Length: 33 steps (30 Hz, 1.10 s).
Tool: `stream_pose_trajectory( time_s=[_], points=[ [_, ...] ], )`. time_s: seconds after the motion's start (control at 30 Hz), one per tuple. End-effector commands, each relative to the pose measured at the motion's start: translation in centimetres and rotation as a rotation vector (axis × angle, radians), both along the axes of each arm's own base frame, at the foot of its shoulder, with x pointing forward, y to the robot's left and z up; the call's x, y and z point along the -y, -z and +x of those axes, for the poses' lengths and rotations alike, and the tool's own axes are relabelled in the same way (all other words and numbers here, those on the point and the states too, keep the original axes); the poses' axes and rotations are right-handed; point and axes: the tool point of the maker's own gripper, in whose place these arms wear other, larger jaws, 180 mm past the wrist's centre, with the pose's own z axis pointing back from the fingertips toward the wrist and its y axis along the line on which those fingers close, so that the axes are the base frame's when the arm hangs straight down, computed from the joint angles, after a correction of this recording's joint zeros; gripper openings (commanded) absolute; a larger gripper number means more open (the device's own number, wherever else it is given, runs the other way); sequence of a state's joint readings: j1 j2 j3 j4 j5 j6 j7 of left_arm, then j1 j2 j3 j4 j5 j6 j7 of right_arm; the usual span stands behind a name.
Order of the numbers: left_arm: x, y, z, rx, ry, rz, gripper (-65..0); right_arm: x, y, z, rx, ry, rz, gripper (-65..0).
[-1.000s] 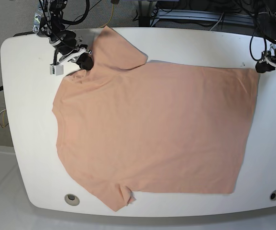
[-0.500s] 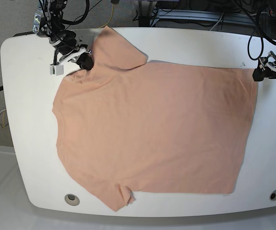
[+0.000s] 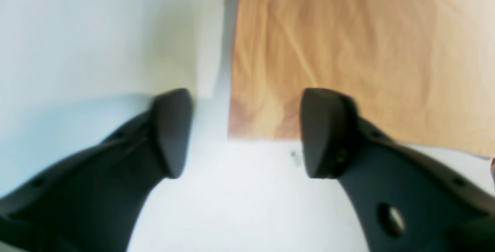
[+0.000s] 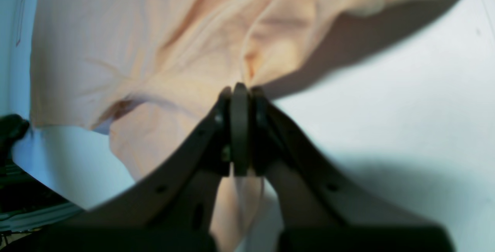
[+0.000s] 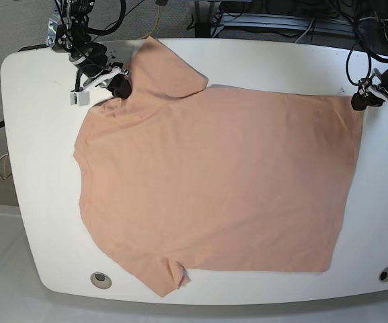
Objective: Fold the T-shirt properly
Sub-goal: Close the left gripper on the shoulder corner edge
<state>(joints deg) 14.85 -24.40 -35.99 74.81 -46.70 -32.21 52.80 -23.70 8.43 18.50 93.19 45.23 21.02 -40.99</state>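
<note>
A: Salmon cotton, the T-shirt [image 5: 214, 182] lies flat across most of the white desk [image 5: 39, 134], hem at 3 o'clock, collar end at 9, one sleeve up at 11, the other down at 6.

B: We see the change on the left gripper [image 5: 360, 100]. A second ago it sat off the hem corner at 2 o'clock, further out. Now it has slid in over the corner.

A: Jaws there? Wrist view shows them spread wide, one finger over bare desk, the other over cloth, with the corner of the shirt [image 3: 348, 50] between. Nothing pinched yet.

B: Agreed. Right gripper [image 4: 239, 128] hasn't shifted. Jaws clamped together on a bunch of shoulder fabric by the 11 o'clock sleeve, cloth puckered into ridges around the pinch.

A: So we read it as one corner held, the other lined up. Once the left closes, we'd judge both far corners ready for the first fold.

B: Material notes: thin knit, matte, faint creases running along the body. Desk is smooth, glossy, with rounded corners. The hem edge looks straight and lies tight to the surface, so the lower finger may struggle to get under it.
</note>
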Motion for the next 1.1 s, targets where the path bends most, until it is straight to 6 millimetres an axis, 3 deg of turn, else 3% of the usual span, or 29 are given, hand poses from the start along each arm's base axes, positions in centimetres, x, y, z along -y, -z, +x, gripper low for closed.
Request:
stream_pose_trajectory(
  time_s=[0.0,0.17,0.23,0.37,0.5,0.63,0.7,0.83,0.9,1.07],
  points=[
    [-0.5,-0.7,0.3,0.005,0.005,0.012,-31.5,0.3,-0.1,0.0,-0.002,-0.009,-0.016,-65.0],
    [-0.3,-0.2,0.1,-0.009,0.001,-0.004,-39.6,0.3,-0.1,-0.1,-0.002,-0.009,-0.017,-65.0],
    [0.0,0.4,-0.3,-0.031,-0.002,-0.014,-45.6,0.4,-0.3,0.2,0.006,-0.009,-0.022,-65.0],
    [0.2,0.5,-0.4,-0.036,0.001,-0.022,-50.7,0.4,-0.2,0.2,0.005,-0.010,-0.024,-65.0],
    [0.3,0.4,-0.3,-0.033,0.005,-0.024,-51.7,0.4,-0.3,0.1,0.005,-0.011,-0.022,-65.0],
    [0.4,-0.3,-0.3,-0.019,0.036,-0.015,-36.3,0.3,-0.5,0.3,0.012,-0.009,-0.013,-65.0],
    [0.5,-0.3,-0.4,-0.022,0.045,-0.016,-25.3,0.3,-0.5,0.2,0.011,-0.010,-0.011,-65.0],
    [0.7,-0.2,-0.3,-0.023,0.052,-0.018,-13.9,0.2,-0.5,0.2,0.009,-0.011,-0.008,-65.0],
    [0.5,0.0,-0.3,-0.026,0.036,-0.021,-12.4,0.3,-0.4,0.1,0.001,-0.005,-0.013,-65.0],
    [0.6,0.2,-0.1,-0.024,0.026,-0.026,-16.7,0.4,-0.5,0.2,0.005,-0.004,-0.014,-65.0]
  ],
)
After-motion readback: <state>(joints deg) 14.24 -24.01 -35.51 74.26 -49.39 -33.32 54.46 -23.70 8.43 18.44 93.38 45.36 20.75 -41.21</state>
